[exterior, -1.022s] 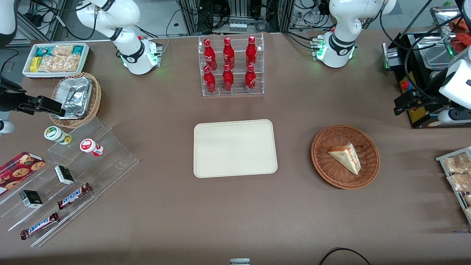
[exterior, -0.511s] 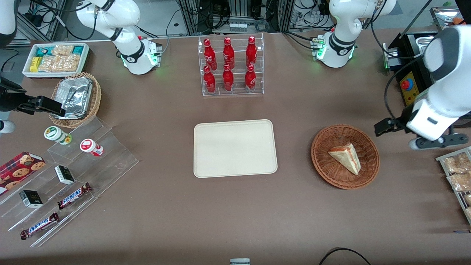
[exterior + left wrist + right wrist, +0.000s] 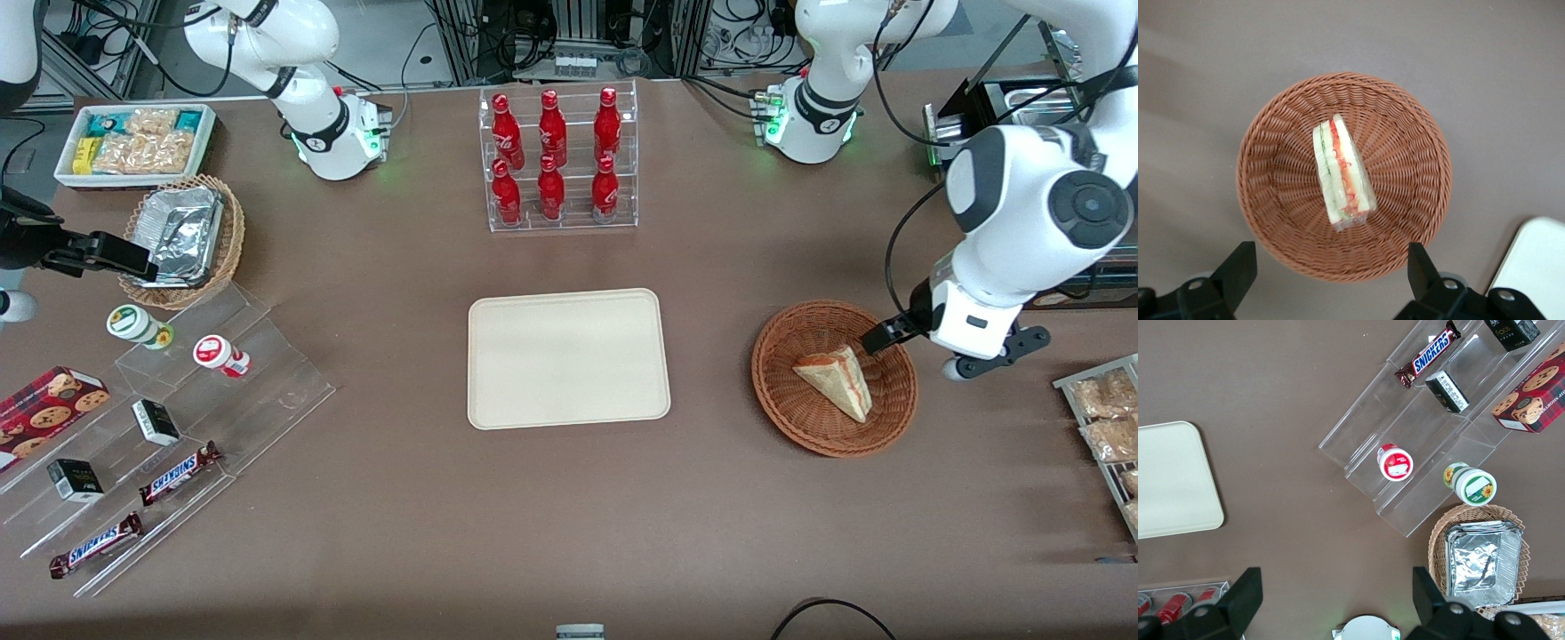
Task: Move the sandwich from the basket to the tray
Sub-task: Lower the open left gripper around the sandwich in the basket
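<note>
The sandwich (image 3: 834,380) lies in the basket (image 3: 791,413), right of centre in the front view. It rests on its side, its red and green filling along the edge that faces the working arm's end of the table. From the left wrist camera the sandwich (image 3: 1341,173) sits near the middle of the basket (image 3: 1271,200), wrapped in clear film, with bare wicker all around it.

The gripper (image 3: 876,340) hangs above the basket's rim, on the side toward the working arm's end, still high above the sandwich and not touching it. In the wrist view its fingers (image 3: 1237,267) stand well apart, wider than the sandwich, with nothing between them.

The tray (image 3: 567,358) lies flat at the centre of the front view, near the basket yet apart from it, nothing on it. A corner of the tray (image 3: 1535,267) also shows in the wrist view.

Farther from the front camera than the tray, a clear rack of red bottles (image 3: 558,160) stands at the upper middle of the frame. At the upper left a tan basket with foil (image 3: 182,240) sits beside a white bin of snacks (image 3: 135,142). Clear steps with candy bars (image 3: 178,476) fill the lower left.
</note>
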Controlling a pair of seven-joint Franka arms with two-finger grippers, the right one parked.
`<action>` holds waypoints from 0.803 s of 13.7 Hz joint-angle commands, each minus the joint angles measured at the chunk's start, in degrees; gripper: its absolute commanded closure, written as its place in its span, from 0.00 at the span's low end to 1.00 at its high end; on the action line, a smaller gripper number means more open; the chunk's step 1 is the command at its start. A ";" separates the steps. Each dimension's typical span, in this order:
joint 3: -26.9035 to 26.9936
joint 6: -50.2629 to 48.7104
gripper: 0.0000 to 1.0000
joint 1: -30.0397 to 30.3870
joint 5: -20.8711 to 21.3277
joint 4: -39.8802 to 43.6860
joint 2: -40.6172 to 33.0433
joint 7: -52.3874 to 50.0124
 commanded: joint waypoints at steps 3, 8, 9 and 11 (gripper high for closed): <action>0.17 12.99 0.00 -0.55 0.61 -10.79 -1.19 -10.78; 0.17 18.35 0.00 -0.55 0.08 -11.41 2.50 -14.22; 0.17 19.41 0.00 -0.55 0.00 -11.50 3.12 -14.92; 0.08 21.69 0.00 -0.55 -0.01 -11.85 4.70 -16.24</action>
